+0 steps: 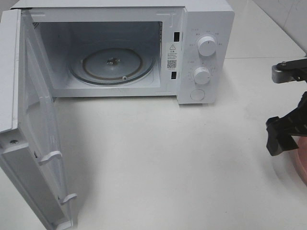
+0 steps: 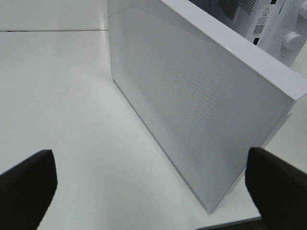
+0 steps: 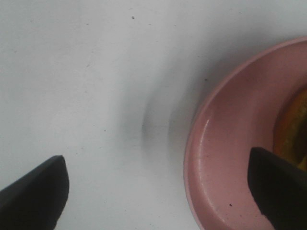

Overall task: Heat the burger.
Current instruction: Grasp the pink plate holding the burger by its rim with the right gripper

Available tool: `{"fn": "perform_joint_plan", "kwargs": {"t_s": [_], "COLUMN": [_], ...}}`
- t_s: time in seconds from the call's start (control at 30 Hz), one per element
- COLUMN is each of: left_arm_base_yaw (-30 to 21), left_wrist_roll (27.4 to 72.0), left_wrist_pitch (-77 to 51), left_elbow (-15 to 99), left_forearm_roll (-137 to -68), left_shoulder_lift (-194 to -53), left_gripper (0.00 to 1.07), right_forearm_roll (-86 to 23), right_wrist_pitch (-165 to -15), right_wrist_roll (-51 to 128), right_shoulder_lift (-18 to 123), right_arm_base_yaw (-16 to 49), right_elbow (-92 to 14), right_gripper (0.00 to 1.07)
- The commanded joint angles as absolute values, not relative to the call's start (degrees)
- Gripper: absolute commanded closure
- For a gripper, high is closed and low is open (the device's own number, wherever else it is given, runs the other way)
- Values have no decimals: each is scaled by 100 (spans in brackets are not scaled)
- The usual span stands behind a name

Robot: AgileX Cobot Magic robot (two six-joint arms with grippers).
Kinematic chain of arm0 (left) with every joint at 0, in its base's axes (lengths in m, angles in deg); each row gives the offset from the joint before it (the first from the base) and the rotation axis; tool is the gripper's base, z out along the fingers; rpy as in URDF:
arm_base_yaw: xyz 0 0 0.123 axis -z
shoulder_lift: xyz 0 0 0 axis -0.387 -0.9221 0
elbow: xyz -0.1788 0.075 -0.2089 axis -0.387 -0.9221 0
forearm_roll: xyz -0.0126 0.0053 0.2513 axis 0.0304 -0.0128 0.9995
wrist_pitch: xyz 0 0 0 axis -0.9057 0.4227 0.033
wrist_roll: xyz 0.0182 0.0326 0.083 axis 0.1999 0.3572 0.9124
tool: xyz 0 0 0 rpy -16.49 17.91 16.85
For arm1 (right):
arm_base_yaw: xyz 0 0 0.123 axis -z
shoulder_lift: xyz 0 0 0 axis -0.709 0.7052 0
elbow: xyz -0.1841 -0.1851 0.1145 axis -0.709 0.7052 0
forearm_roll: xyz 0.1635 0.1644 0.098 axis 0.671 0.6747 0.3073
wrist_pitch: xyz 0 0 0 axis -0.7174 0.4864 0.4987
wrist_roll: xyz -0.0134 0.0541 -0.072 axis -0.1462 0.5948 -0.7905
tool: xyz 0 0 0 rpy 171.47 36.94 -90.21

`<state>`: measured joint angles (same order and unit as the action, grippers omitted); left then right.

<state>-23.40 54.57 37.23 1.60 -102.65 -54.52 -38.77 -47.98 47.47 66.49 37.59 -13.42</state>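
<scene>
Only an orange-yellow sliver of the burger (image 3: 293, 123) shows, sitting in a pink plate (image 3: 230, 158) at the table's right edge. In the high view, just the plate's rim (image 1: 302, 168) is visible. My right gripper (image 3: 156, 191) hangs open just above the plate's rim. One finger is over the inside of the plate near the burger, the other over bare table, and nothing is held. It shows as a black finger in the high view (image 1: 282, 136). My left gripper (image 2: 151, 191) is open and empty, facing the outer face of the microwave door (image 2: 201, 110).
The white microwave (image 1: 201, 52) stands at the back with its door (image 1: 36, 139) swung wide to the left. Its glass turntable (image 1: 112, 64) is bare. White tabletop (image 1: 163, 163) stretches between the microwave and the plate.
</scene>
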Motion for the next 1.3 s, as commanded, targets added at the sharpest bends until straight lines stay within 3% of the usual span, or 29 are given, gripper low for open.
{"fn": "perform_joint_plan", "kwargs": {"t_s": [0.03,0.7,1.3], "left_arm_base_yaw": [-2317,-2317,-2317], "left_wrist_roll": [5457,5457,5457], "left_wrist_pitch": [3741,3741,3741], "left_elbow": [149,149,149], "left_forearm_roll": [-10271,-10271,-10271], "left_shoulder_lift": [-5372,-5372,-5372], "left_gripper": [7,7,7], "right_forearm_roll": [-3928,-3917,-3911], "right_wrist_pitch": [-4741,-5222,-5555], "right_wrist_roll": [4810,4993,4753], "right_shoulder_lift": [6701,7978,8253], "right_arm_base_yaw": [4000,4115,4716], "right_elbow": [-1337,-1314,-1314], "right_gripper": [7,13,20]}}
